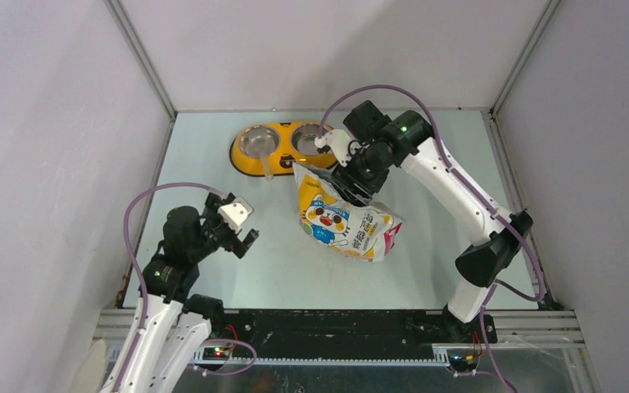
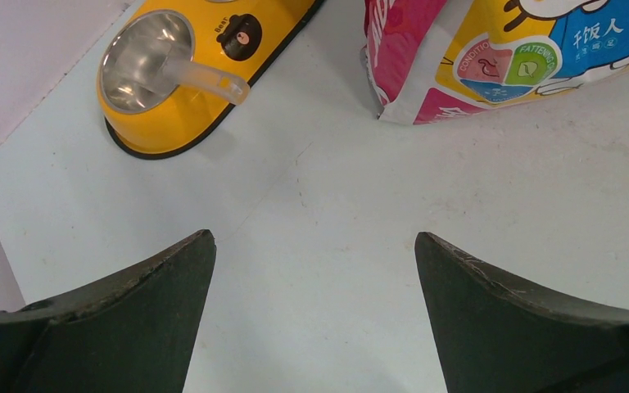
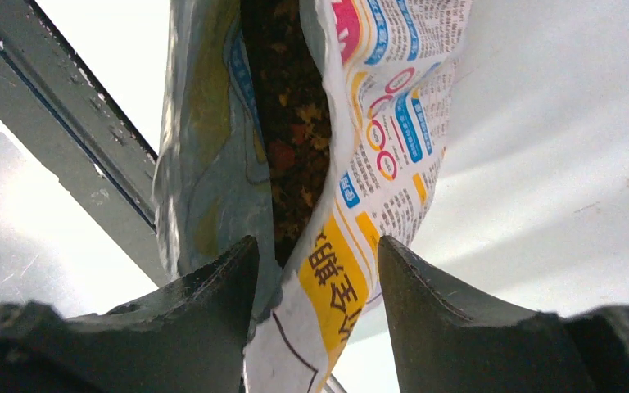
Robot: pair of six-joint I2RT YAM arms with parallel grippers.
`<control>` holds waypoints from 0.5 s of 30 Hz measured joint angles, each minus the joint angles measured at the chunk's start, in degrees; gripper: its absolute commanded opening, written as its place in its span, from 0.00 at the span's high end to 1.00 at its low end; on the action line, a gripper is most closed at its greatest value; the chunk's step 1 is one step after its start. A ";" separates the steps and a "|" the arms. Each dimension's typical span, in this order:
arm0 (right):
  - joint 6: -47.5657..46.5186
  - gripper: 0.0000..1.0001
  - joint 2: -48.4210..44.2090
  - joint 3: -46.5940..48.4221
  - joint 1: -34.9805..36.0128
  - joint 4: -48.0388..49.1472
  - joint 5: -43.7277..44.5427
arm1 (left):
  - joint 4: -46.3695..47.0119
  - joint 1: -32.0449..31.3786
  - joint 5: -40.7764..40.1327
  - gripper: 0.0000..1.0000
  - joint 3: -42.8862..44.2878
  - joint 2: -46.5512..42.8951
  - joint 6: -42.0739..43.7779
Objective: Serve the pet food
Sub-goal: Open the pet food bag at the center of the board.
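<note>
The pet food (image 3: pixel 295 123) shows as brown and reddish kibble inside the open mouth of the glossy cartoon-cat bag (image 1: pixel 348 221), which leans on the table in the middle. My right gripper (image 1: pixel 346 182) is at the bag's top edge. In the right wrist view its jaws (image 3: pixel 318 241) straddle that edge (image 3: pixel 336 278): the left finger touches the foil, and a slim gap shows beside the right finger. My left gripper (image 1: pixel 246 225) hovers wide open over bare table at the left, holding nothing (image 2: pixel 314 237).
The yellow double-bowl feeder (image 1: pixel 246 160) stands at the back centre, just behind the bag. A translucent scoop (image 1: pixel 267 168) rests in its left steel bowl, handle pointing forward (image 2: pixel 205 78). The bag's pink bottom corner (image 2: pixel 401 57) lies ahead and right of the left gripper. Walls enclose three sides.
</note>
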 measured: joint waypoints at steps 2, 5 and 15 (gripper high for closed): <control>-0.02 0.41 -0.98 0.02 -0.31 -0.07 0.20 | -0.09 0.04 0.24 0.00 0.00 0.35 0.00; -0.02 0.41 -1.79 0.02 -0.66 -0.17 0.46 | -0.33 0.22 0.44 0.00 0.00 0.55 0.00; -0.90 0.41 -7.21 -9.70 -0.96 3.56 2.71 | -1.20 1.77 2.16 0.00 0.00 0.02 0.02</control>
